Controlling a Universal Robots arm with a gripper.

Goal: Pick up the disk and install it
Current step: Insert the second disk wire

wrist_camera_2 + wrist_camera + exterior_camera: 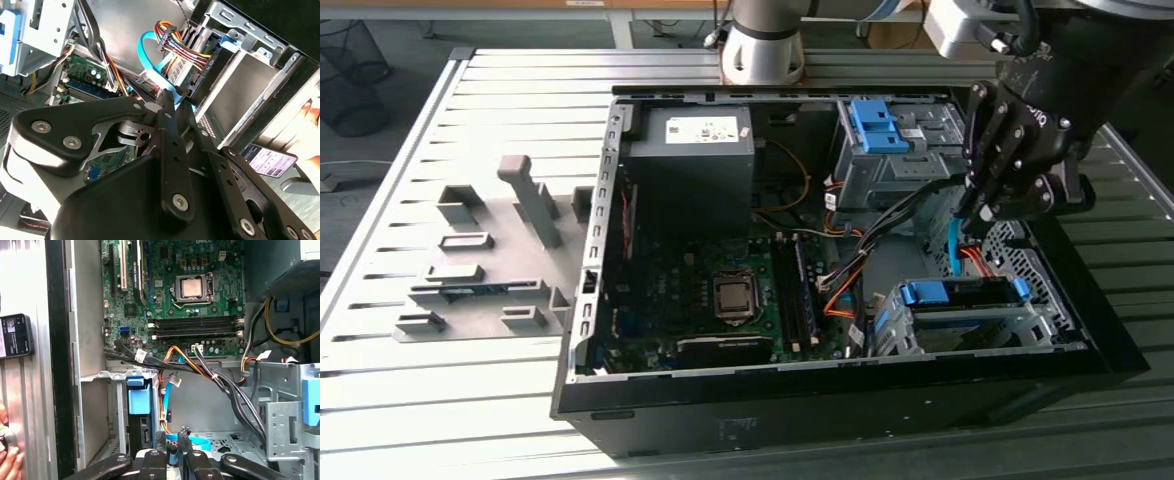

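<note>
An open computer case (720, 400) lies on its side on the slatted metal counter (414, 380), its motherboard (707, 290) with the bare processor facing up. The arm's tool (987, 205) hangs inside the case at the exterior view's right, above the gap between the 2 drive cages. In the first wrist view the tool (171, 440) shows its 2 narrow fingers close together with only a slim gap between them, nothing gripped, their tips just over a light-blue data cable (195, 442). In the second wrist view the same fingers (167, 107) point at that blue cable (150, 55) and a bundle of coloured power wires (175, 42).

The disk (961, 300) sits in the nearer drive cage (907, 335) at the case's front corner, its blue carrier edge uppermost. In the first wrist view the disk (138, 405) stands in the cage slot just beside the tool, blue carrier end visible, apart from the fingers. A second cage (887, 150) with a blue latch sits farther back, next to the power supply (694, 160). Grey fixture blocks (494, 250) stand on the counter at the exterior view's left. A person's fingertips (7, 460) show at the edge of the first wrist view
</note>
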